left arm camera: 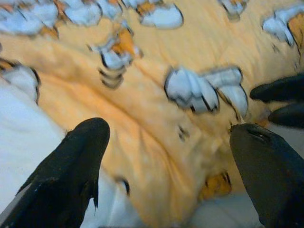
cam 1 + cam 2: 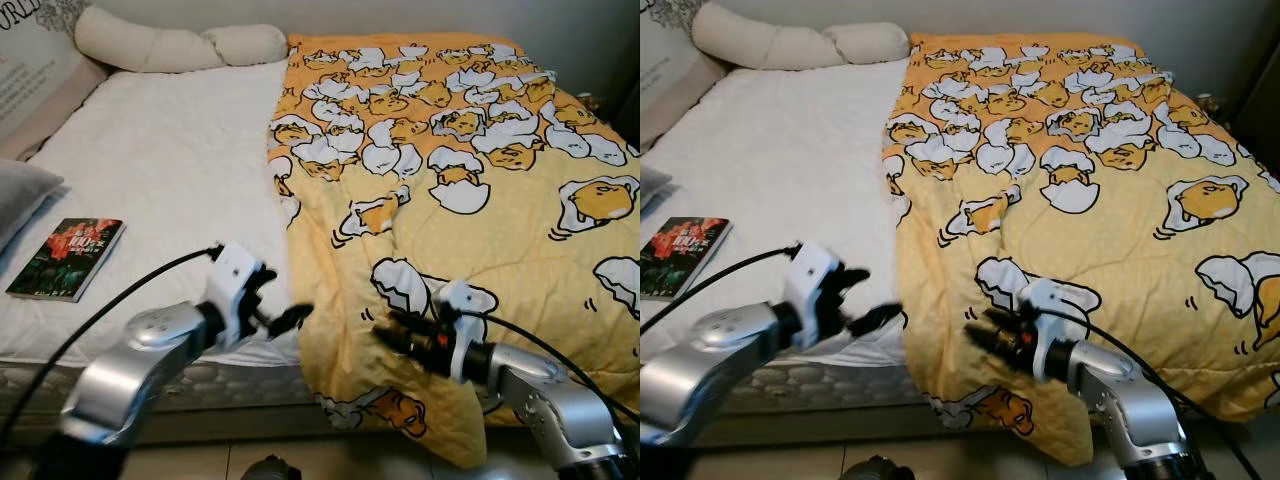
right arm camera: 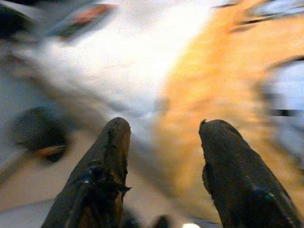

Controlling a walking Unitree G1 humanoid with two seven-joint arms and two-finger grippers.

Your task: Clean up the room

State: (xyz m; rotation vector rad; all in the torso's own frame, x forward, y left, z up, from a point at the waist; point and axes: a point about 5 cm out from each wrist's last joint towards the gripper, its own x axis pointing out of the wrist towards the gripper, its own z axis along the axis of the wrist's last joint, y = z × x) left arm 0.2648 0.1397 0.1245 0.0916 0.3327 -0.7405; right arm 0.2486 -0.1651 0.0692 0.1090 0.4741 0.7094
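While poised at bed [image 2: 150, 160] foot edge: left gripper [image 2: 285, 318], right gripper [image 2: 392, 335] both spread, empty; next, pinch quilt [image 2: 480, 200] hem.

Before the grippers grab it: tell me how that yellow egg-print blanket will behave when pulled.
The yellow blanket will probably be floppy: it lies creased and droops over the bed's foot edge. Pinched at one spot, it would likely bunch rather than lift flat. Both the left gripper and right gripper are open beside its edge.
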